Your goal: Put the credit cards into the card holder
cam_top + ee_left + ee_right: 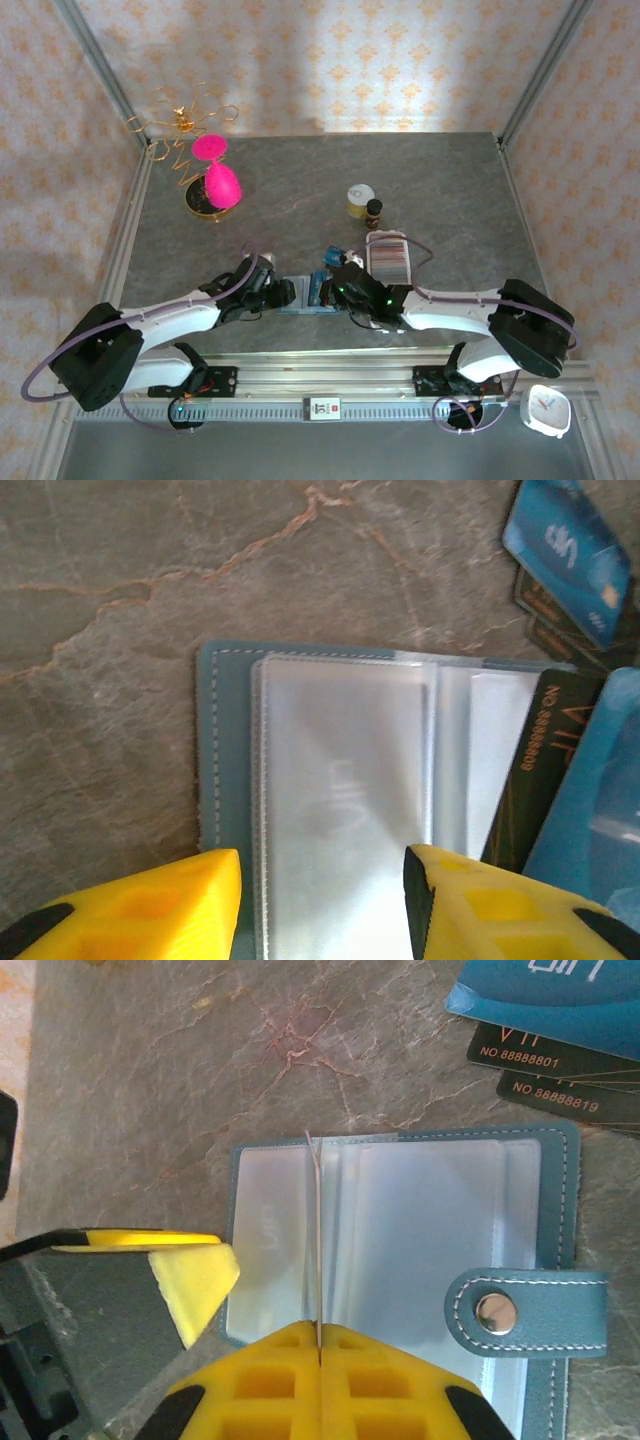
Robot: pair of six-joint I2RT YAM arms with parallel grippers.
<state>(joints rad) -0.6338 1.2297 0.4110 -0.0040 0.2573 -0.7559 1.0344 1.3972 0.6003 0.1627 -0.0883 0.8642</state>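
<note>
Right wrist: right pincer clenched on thin card above teal stitched card holder's glossy clear sleeve; left pincer released.

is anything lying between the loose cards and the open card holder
Nothing visible does. The loose credit cards lie on the bare table just past the card holder edge. The holder is open, the right gripper pinching one card upright above it; the left gripper hangs open over the sleeves.
</note>
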